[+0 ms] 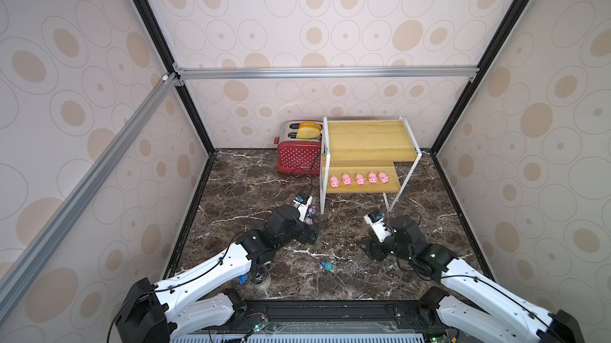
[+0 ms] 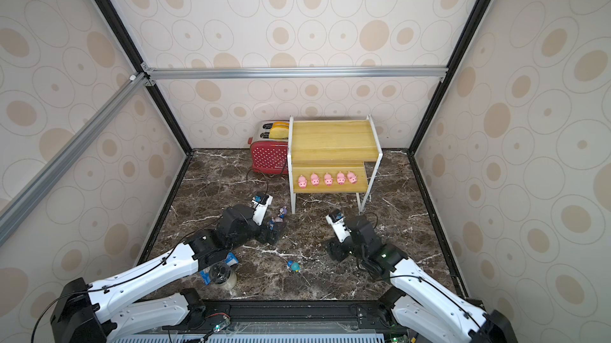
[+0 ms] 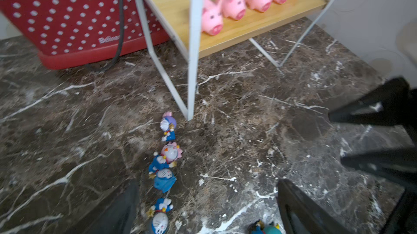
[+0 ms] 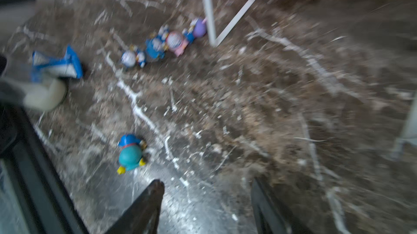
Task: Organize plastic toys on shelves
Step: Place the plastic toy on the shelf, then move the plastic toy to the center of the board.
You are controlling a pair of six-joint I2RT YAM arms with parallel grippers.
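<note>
Left gripper (image 3: 207,187): hanging low over the marble floor (image 3: 248,113), jaws standing at their widest, gripping nothing. Row of four figurines (image 3: 165,165): lying on that floor, stretching straight away from this gripper toward the rack leg (image 3: 194,63); the nearest figurine (image 3: 159,220) is below and ahead of the open jaws. Right gripper (image 4: 207,182): jaws parted, carrying nothing. Lone teal-capped figurine (image 4: 130,155): lying off to its side, between the arms. Pigs (image 1: 359,179): lining the lower shelf (image 3: 248,27). The left arm is looking the likelier to take the row, near end first.
</note>
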